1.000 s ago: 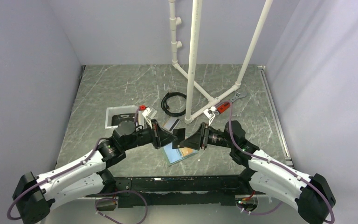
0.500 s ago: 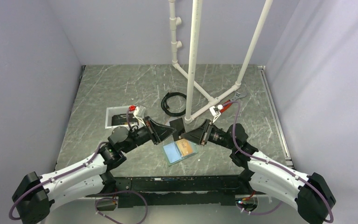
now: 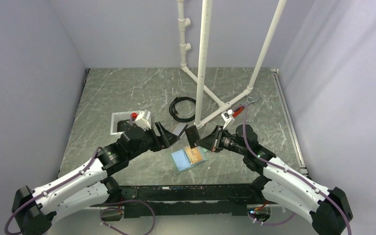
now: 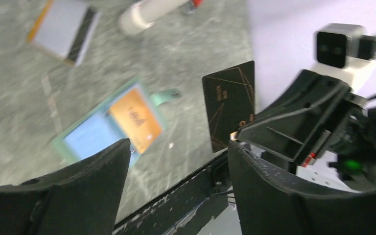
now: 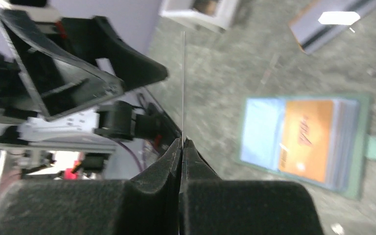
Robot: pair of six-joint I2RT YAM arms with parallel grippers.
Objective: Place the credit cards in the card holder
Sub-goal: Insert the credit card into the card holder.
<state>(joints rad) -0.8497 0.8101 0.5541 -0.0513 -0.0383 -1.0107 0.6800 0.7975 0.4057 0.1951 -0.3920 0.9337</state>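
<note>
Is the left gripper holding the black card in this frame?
No: the left gripper stands open and empty, while the right gripper pinches the black card.

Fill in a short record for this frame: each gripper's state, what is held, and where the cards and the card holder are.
right gripper: shut on the black card, held upright above the table
left gripper: open, empty, close to the black card
card holder: open flat on the table, blue inner faces up
orange card: lying on the open card holder
loose card: flat on the table, apart from the card holder
white tray: on the table by the left arm
</note>
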